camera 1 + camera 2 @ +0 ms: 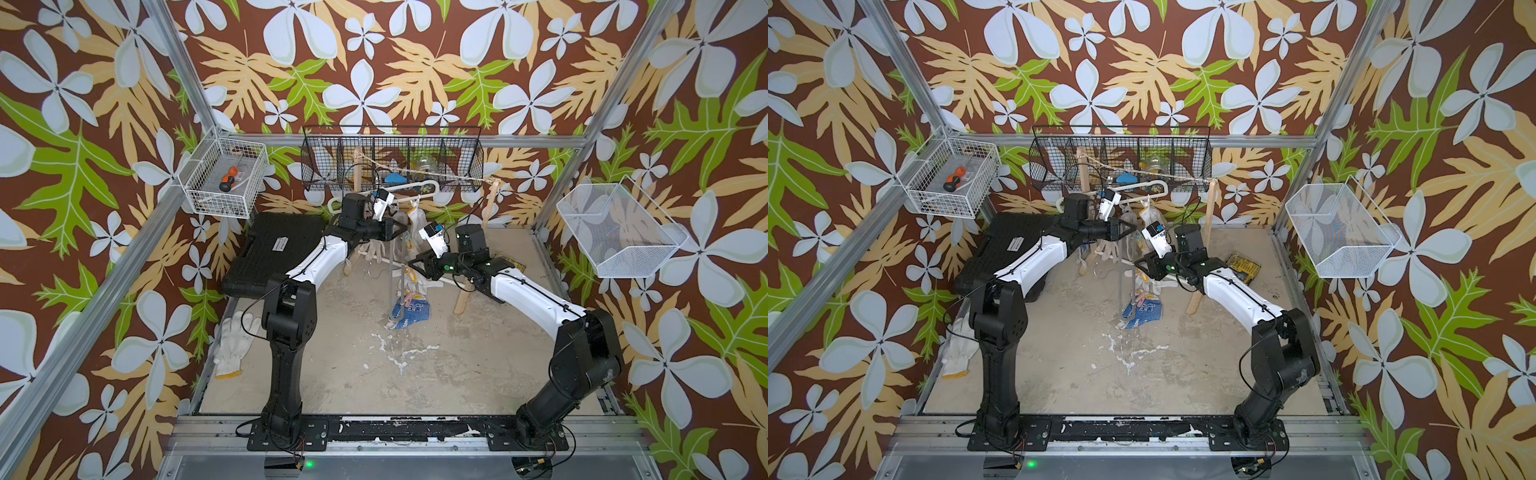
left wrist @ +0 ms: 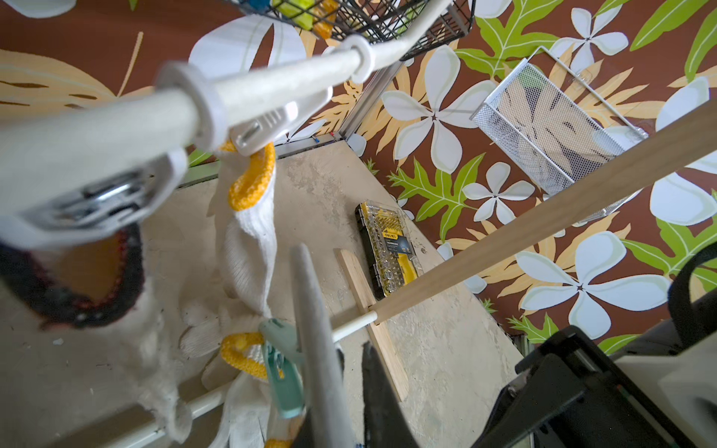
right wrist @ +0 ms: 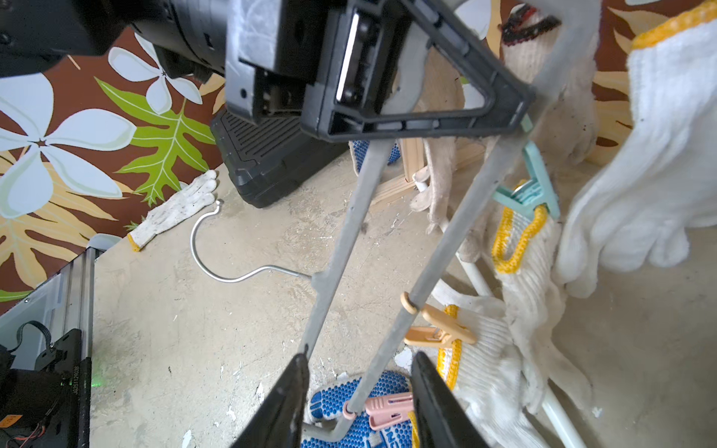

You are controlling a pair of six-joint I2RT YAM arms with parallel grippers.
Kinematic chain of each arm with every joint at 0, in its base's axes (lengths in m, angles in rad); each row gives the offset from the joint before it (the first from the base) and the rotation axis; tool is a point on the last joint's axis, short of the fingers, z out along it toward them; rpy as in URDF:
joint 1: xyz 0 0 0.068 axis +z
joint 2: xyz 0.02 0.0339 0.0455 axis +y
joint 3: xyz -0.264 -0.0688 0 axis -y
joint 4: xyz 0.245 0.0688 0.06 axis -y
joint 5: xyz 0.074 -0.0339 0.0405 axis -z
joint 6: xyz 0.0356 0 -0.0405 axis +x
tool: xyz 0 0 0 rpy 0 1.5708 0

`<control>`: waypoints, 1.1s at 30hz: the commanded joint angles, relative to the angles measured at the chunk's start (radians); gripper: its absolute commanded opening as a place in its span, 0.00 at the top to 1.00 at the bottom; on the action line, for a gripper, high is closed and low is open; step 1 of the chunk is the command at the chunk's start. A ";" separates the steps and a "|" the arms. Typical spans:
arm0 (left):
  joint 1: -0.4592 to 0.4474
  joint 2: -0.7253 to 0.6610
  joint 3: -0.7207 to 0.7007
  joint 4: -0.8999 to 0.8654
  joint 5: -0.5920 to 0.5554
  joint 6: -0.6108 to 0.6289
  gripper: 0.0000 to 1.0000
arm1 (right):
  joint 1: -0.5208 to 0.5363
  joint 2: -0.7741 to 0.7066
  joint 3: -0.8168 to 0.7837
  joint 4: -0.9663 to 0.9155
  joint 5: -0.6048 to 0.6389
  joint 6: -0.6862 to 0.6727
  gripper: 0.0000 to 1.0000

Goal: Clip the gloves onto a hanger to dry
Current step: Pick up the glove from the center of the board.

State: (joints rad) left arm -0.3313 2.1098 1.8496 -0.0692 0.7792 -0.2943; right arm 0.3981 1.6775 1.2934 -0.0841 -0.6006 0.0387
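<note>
A grey hanger hangs tilted over the table, its lower end near a blue-dotted glove. My left gripper is shut on the hanger's upper end; the grey bar sits in its jaws. My right gripper stands open lower down, one bar passing between its fingers. White gloves with yellow cuffs hang from the hanger's teal, orange and pink clips. Behind, a white hanger on a rope carries more gloves, one of them dark-trimmed. A loose glove lies at the table's left edge.
A black tool case lies at the back left. A wooden rack stands mid-back under a black wire basket. A yellow bit case lies by the right arm. White wire baskets hang on both sides.
</note>
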 commanded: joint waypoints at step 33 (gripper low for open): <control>-0.014 -0.079 -0.006 -0.162 -0.207 -0.141 1.00 | 0.363 -0.049 -0.228 0.142 0.548 0.248 0.57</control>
State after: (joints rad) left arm -0.3439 2.0430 1.8370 -0.2260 0.5911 -0.4271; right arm 0.7521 1.6077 1.0607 0.0349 -0.1768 0.2089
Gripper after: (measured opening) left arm 0.059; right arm 0.441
